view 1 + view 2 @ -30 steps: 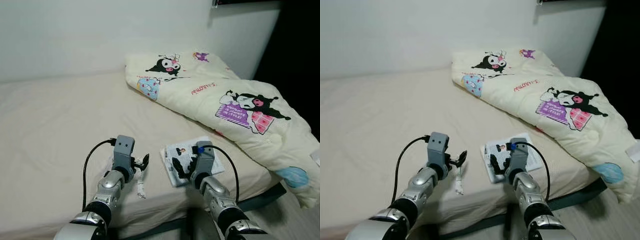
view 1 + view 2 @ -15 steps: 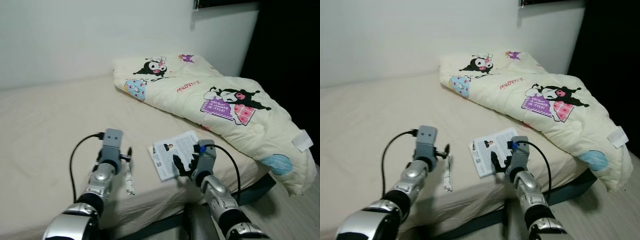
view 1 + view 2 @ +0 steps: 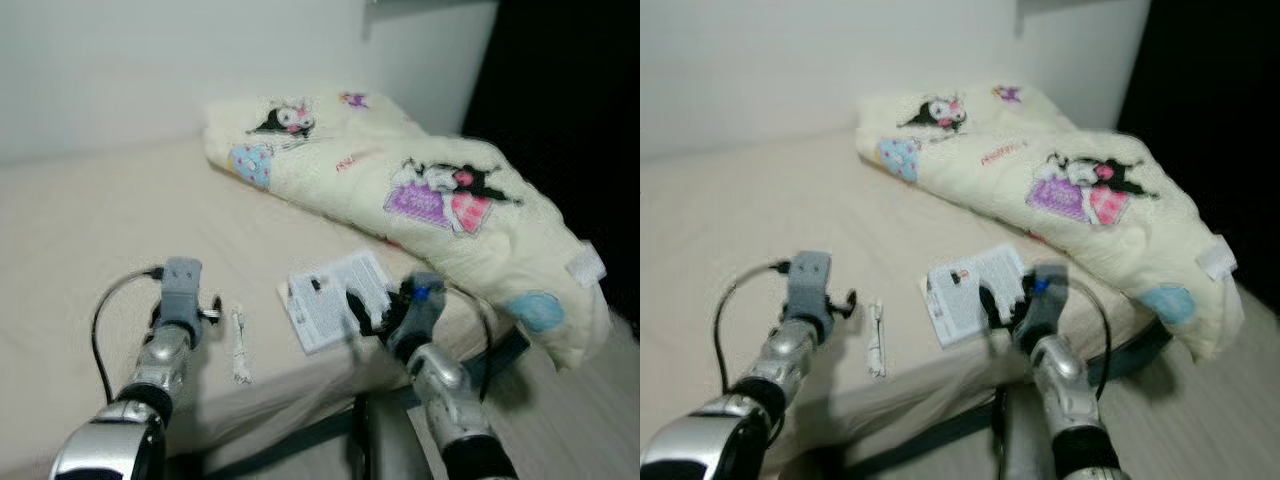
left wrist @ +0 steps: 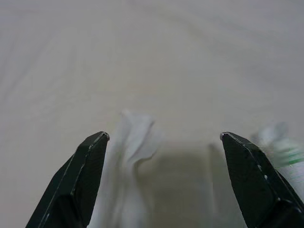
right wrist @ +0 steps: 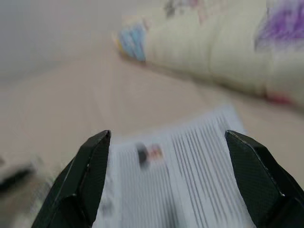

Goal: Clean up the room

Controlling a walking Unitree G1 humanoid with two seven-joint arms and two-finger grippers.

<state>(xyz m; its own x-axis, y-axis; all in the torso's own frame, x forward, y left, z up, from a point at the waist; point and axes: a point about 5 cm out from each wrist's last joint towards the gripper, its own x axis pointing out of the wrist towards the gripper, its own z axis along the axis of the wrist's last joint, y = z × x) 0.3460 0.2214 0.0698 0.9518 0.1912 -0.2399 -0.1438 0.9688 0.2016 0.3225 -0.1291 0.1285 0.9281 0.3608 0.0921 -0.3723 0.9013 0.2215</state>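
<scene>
Barely begun, judging by the litter on the bed point(image 3: 90, 220). Left gripper point(image 4: 161, 142) spread wide, empty, low beside a crumpled white wrapper point(image 3: 239, 345), perhaps a tissue; too blurred to tell. Right gripper point(image 5: 166, 142) likewise spread, empty, over the printed leaflet point(image 3: 330, 300) near the mattress edge. Cartoon-print comforter point(image 3: 430, 190) heaped unfolded along the right.
</scene>
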